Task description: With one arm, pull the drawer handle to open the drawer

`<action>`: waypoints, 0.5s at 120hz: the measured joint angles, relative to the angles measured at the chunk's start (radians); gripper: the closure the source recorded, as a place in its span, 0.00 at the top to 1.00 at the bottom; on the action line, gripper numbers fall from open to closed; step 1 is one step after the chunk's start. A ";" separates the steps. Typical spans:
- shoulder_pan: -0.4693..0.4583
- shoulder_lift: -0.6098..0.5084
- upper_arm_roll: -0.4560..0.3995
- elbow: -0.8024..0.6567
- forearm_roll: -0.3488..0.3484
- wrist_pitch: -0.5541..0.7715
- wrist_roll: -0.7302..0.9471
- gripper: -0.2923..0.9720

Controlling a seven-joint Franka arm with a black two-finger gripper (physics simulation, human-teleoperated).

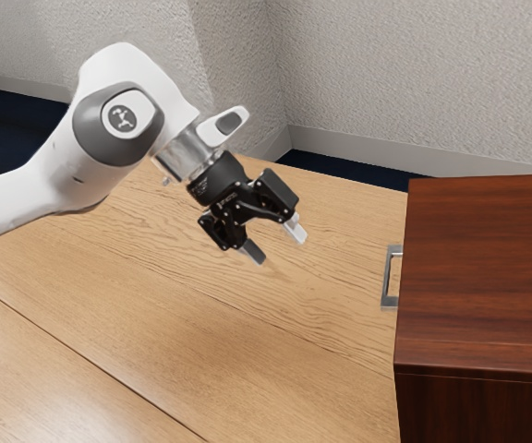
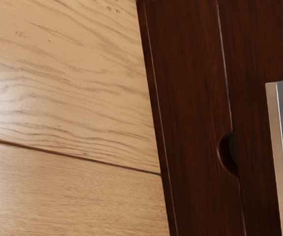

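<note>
Exterior view: dark wood cabinet (image 1: 483, 268) is nearest the camera, at 4 o'clock in the frame, sitting on the light wood worktop (image 1: 155, 323). A silver drawer handle (image 1: 392, 277) sticks out of the cabinet face that looks toward the arm. The white arm (image 1: 81, 157) comes in from 9 o'clock and reaches toward 3 o'clock. The black claw (image 1: 278, 245) hangs above the worktop, tilted down. Its fingers are spread with nothing between them, so it is open. The handle is at about 3 o'clock from the claw, apart from it with no contact. Grey textured wall (image 1: 414, 65) behind.

Wrist view: the dark drawer front (image 2: 190, 123) stands next to the bare worktop (image 2: 58, 98). The handle (image 2: 279, 147) is a pale bar on the drawer front, on the side away from the worktop. A rounded notch (image 2: 228, 155) sits between the handle and the front's edge.
</note>
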 joint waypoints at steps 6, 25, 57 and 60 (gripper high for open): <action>0.001 0.000 -0.015 -0.004 -0.004 0.016 -0.005 0.72; -0.046 0.004 -0.041 -0.007 -0.010 0.047 -0.019 0.71; -0.032 0.005 -0.053 -0.051 -0.039 0.069 -0.034 0.67; -0.027 0.004 -0.055 -0.052 -0.040 0.073 -0.035 0.67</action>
